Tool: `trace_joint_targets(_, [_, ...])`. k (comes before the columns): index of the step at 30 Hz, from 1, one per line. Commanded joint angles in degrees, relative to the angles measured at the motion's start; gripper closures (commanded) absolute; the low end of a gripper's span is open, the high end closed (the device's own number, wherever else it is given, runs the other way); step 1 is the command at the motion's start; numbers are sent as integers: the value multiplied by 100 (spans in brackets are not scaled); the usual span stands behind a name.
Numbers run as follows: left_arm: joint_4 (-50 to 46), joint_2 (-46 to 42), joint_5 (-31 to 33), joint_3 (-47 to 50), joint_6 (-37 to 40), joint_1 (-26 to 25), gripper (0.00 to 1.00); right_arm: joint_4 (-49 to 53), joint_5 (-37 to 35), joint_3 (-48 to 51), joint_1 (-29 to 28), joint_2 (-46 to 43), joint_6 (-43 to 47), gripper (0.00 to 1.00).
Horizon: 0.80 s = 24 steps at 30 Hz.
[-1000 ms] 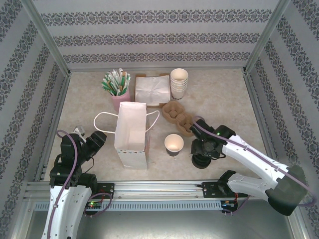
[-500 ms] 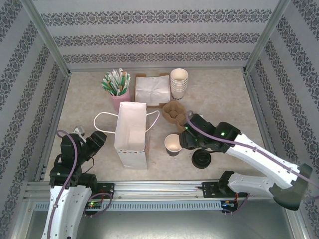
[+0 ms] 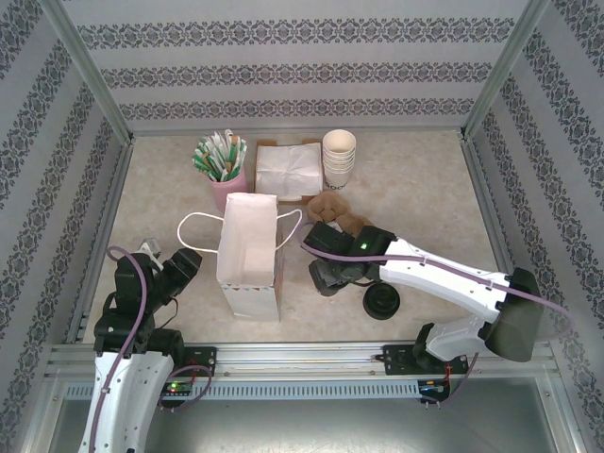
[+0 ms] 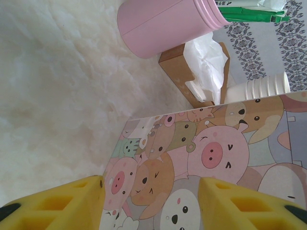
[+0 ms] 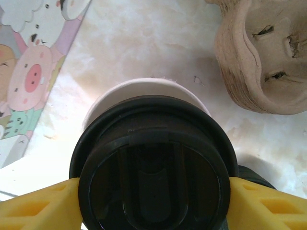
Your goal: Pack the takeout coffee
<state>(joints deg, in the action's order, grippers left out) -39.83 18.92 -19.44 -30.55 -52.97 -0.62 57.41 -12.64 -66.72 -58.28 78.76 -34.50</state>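
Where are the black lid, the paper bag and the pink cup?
black lid [image 5: 152, 167], right wrist view, centre of its round face.
paper bag [image 4: 206, 154], left wrist view, its printed side.
pink cup [image 4: 160, 21], left wrist view, its side wall.

left gripper [image 4: 151, 184] agape, arm tucked | right gripper [image 5: 153, 184] clamps lid [image 5: 152, 143], arm outstretched

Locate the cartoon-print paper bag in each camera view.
Top external: the paper bag stands left of centre, mouth open upward.
Left wrist: the bag sits lower right, animal-print side facing the camera.
Right wrist: the bag is in the top left corner, left of the black lid.
Shared landmark: the beige marbled tabletop.
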Motion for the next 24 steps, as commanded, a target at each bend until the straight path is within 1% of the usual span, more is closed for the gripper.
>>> trace_joint_targets(1, [29, -42, 42, 18, 76, 80, 45, 188, -169, -148, -34, 95, 22, 29])
trace_joint_targets(18, [-1, -46, 32, 29, 94, 80, 45, -36, -68, -133, 61, 315, -109, 28])
trace_joint_targets(24, [-5, -45, 32, 40, 87, 80, 45, -192, 69, -70, 118, 288, -189, 27])
